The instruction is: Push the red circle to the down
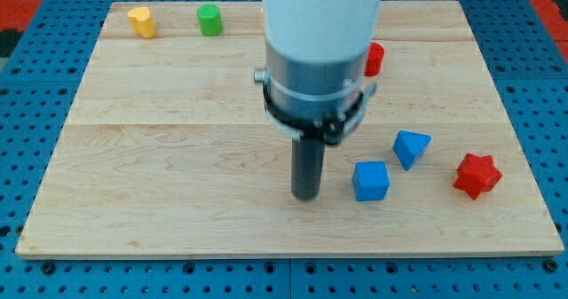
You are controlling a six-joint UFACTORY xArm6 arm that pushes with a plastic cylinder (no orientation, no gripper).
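The red circle (375, 59) shows only as a red sliver at the view's upper middle, mostly hidden behind the arm's white and grey body (319, 51). My tip (307, 195) rests on the wooden board (177, 157) well below and to the left of the red circle, apart from it. A blue cube (371, 180) sits just to the right of my tip, with a small gap between them.
A blue triangular block (411, 146) lies right of the blue cube. A red star (477, 176) sits near the board's right edge. A yellow block (141, 21) and a green cylinder (209, 19) stand at the top left. Blue pegboard surrounds the board.
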